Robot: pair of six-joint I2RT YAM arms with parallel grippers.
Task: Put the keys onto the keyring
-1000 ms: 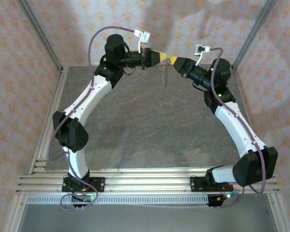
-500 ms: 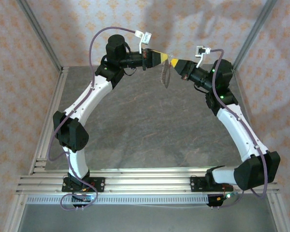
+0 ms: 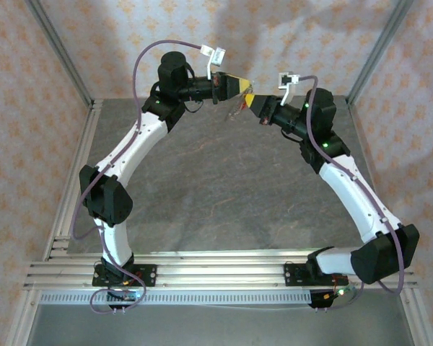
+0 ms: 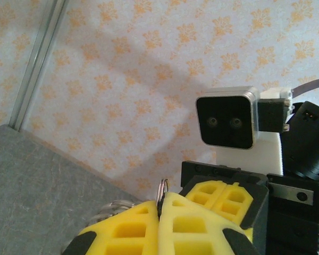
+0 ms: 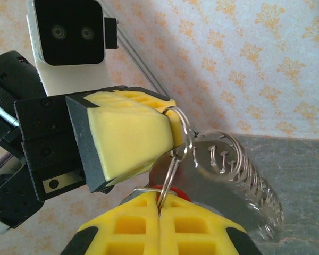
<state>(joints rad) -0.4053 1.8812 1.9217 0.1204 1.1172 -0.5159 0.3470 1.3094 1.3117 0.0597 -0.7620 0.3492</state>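
Note:
My left gripper (image 3: 244, 83) is held high at the back of the table. It is shut on the keyring (image 4: 163, 186), whose thin silver rim sticks up from the seam of its yellow fingers (image 4: 122, 228). The keyring (image 5: 184, 126) carries a silver coiled chain (image 5: 250, 186) and a round metal tag (image 5: 219, 154). My right gripper (image 5: 159, 208) is shut just under the left fingertip (image 5: 127, 133). A thin wire loop (image 5: 169, 178) linked to the keyring runs into its seam. The red head of the key (image 5: 173, 189) shows right behind that loop. In the top view the right gripper (image 3: 250, 101) almost touches the left.
The right wrist camera (image 4: 227, 117) faces my left gripper at close range. The patterned back wall (image 3: 274, 36) is directly behind both grippers. Grey table (image 3: 224, 187) lies below, with aluminium frame posts (image 3: 375, 50) at the corners.
The right gripper has closed fully and moved left and slightly down, up against the left fingertip. The hanging coil has swung left with it. The left arm has stayed put.

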